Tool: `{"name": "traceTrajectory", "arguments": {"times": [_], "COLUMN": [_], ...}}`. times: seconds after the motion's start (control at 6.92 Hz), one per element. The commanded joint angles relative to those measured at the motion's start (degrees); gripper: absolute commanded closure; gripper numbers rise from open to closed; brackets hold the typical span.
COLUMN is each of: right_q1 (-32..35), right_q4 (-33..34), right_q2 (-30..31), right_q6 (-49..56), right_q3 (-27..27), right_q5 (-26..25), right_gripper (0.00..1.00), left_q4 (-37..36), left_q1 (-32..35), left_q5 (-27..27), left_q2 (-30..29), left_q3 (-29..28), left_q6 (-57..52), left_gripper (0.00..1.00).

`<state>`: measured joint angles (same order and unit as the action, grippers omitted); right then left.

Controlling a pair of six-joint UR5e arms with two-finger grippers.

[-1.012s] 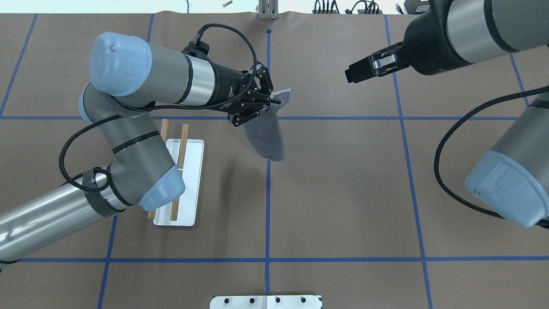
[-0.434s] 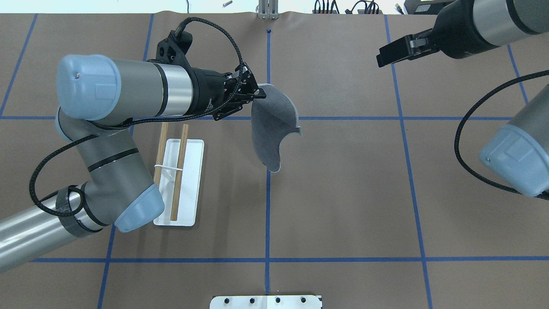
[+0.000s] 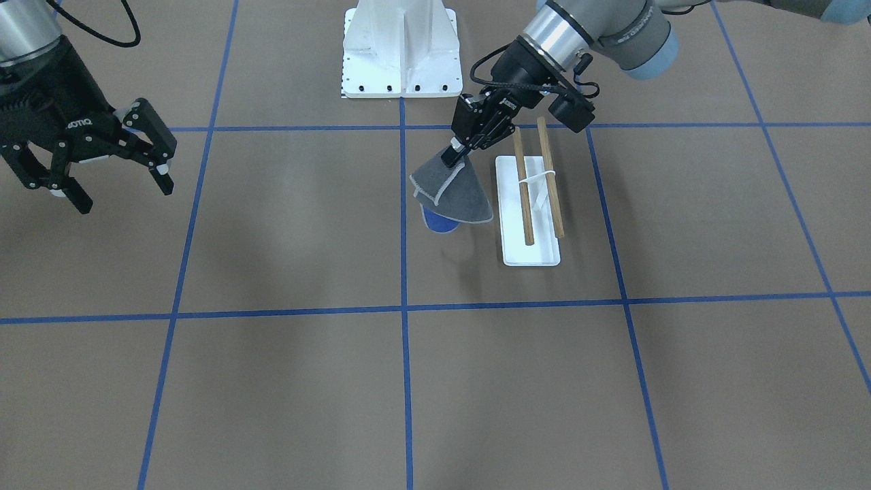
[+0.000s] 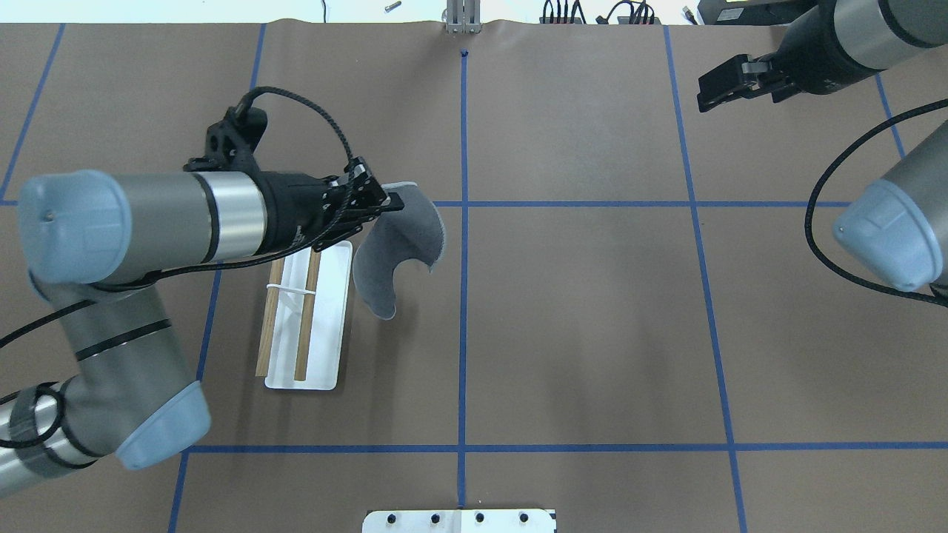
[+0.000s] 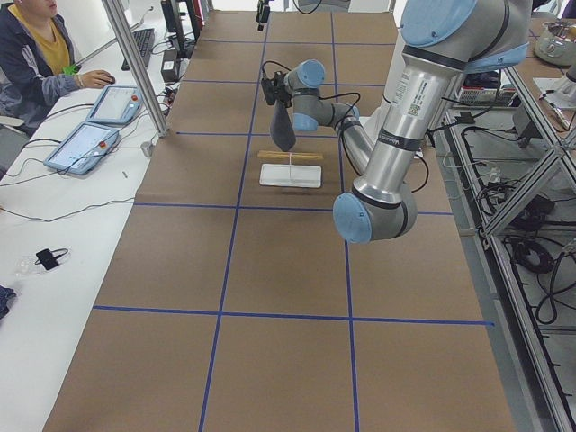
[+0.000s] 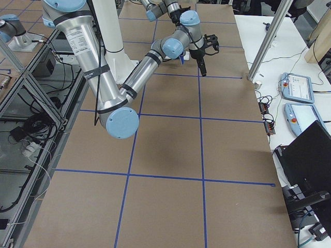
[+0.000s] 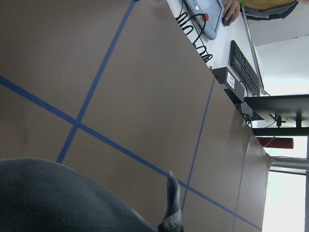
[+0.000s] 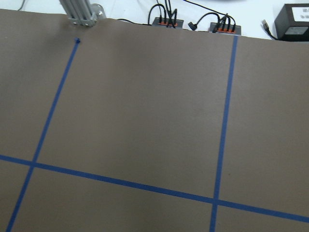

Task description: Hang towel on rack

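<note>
The right gripper (image 3: 124, 196) bears the partly legible lettering "OTIQ".

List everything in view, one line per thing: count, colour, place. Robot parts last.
towel: one, dark grey, light edging, blue underside; hanging from the left gripper beside the rack, not on it.
rack: one, white base, two light-brown rods; on the table's robot-left half.
pedestal: one, white metal; bolted at the robot's table edge.
table: one, brown cover, blue tape grid.
operator: one, dark jacket; at the side bench.
tablets: two, light casings; on that bench.
left gripper: one, black; shut on the towel's corner.
right gripper: one, black; open, empty, far robot-right.
</note>
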<state>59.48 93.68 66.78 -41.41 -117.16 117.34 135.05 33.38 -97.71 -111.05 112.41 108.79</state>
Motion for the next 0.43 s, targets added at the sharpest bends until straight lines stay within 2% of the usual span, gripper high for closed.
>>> {"name": "traceTrajectory", "arguments": {"times": [0.0, 0.29], "right_q1": [1.33, 1.43], "right_q4": [-0.08, -0.16], "right_q2": [0.64, 0.64], "right_q6": [0.36, 0.45], "right_q3": [2.98, 3.78], "right_q5": [0.17, 0.09], "right_gripper": [0.0, 0.0], "left_q4": [0.22, 0.22], "left_q1": [-0.42, -0.42], "left_q5": [0.77, 0.68], "left_q2": [10.64, 13.92], "left_q3": [6.31, 6.24], "left_q6": [1.58, 6.76], "left_gripper": [1.0, 1.0]}}
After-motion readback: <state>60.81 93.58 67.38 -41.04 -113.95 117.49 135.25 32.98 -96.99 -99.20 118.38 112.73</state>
